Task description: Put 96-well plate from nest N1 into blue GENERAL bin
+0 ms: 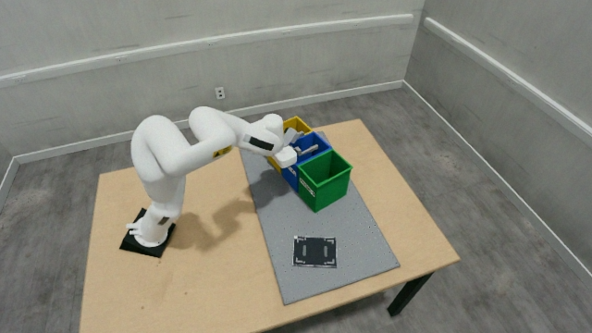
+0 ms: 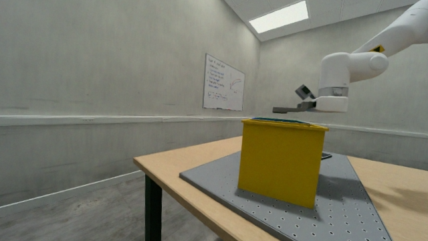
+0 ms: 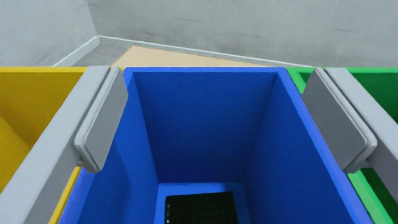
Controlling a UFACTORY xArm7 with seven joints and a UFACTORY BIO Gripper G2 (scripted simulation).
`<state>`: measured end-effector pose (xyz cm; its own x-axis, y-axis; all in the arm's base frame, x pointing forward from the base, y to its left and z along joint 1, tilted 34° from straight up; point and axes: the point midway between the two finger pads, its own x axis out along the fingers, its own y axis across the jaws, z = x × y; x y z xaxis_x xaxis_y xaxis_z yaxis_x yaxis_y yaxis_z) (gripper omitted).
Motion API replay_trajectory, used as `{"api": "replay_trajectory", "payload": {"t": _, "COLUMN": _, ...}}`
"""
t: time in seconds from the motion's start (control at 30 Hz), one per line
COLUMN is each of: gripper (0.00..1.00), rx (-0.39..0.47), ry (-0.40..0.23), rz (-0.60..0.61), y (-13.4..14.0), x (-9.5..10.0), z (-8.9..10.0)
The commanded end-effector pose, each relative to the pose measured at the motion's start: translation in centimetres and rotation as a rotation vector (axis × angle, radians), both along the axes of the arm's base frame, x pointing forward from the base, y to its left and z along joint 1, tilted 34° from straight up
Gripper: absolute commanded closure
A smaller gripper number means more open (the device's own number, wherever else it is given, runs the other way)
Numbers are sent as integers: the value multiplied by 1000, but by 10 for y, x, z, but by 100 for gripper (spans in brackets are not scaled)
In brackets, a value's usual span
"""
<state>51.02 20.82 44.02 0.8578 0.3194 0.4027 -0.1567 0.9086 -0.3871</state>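
Observation:
The 96-well plate (image 3: 201, 208) is a black block on the floor of the blue bin (image 3: 205, 120) (image 1: 290, 178); the lower part of the wrist view cuts it off. My gripper (image 3: 221, 120) (image 1: 309, 141) (image 2: 279, 110) is open and empty, above the blue bin's rim, with one finger towards each side wall. The green bin (image 1: 324, 190) (image 3: 385, 82) and the yellow bin (image 1: 297, 121) (image 2: 279, 161) (image 3: 35, 100) stand upright on either side of the blue bin, which is upright too. The plate nest N1 (image 1: 314, 252) (image 2: 327, 156) holds nothing. The GENERAL label cannot be read.
The three bins stand close together in a row on the grey perforated board (image 1: 277, 259) (image 2: 214, 174), which lies on the wooden table (image 1: 208, 287) (image 2: 187, 150). The arm reaches over the bins from its black base (image 1: 154, 250) at the table's left.

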Motion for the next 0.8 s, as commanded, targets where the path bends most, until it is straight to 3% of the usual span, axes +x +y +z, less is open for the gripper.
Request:
{"api": "replay_trajectory", "payload": {"t": 0.0, "gripper": 82, "rx": 59, "ry": -37, "rz": -95, "y": -8, "x": -16, "z": 4}}
{"api": "replay_trajectory", "payload": {"t": 0.17, "gripper": 82, "rx": 135, "ry": -78, "rz": -223, "y": -21, "x": -37, "z": 7}}
{"api": "replay_trajectory", "payload": {"t": 0.77, "gripper": 82, "rx": 135, "ry": -78, "rz": -223, "y": -65, "x": -103, "z": 16}}
